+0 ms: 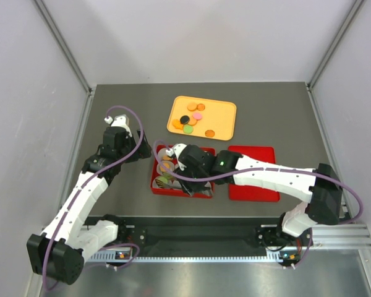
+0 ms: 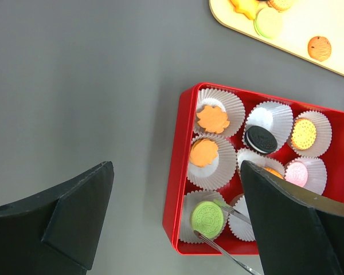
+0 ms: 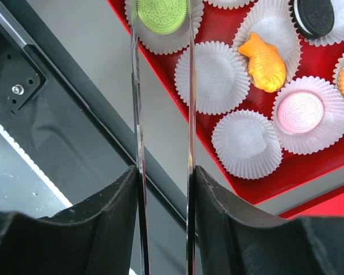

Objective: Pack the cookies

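Several cookies (image 1: 195,117) lay on the yellow tray (image 1: 226,127) at the far side in the overhead view, with the red box (image 1: 153,180) nearer and the right gripper (image 1: 176,159) over it. From the left wrist, the left gripper (image 2: 176,169) stood spread wide and empty beside the box's left wall; seven paper cups (image 2: 275,117) held a cookie. From the right wrist, the jaws clasped metal tongs (image 3: 190,103) straddling the green cookie (image 3: 160,12) in the near-left cup; two cups were empty, so packing looked mostly done

Top external camera high behind the arm bases, facing down on the whole table (image 1: 266,117), left wrist camera close above the left side of the red box (image 2: 178,172), right wrist camera closer over its near-left corner, both sharing the green cookie (image 2: 207,216).
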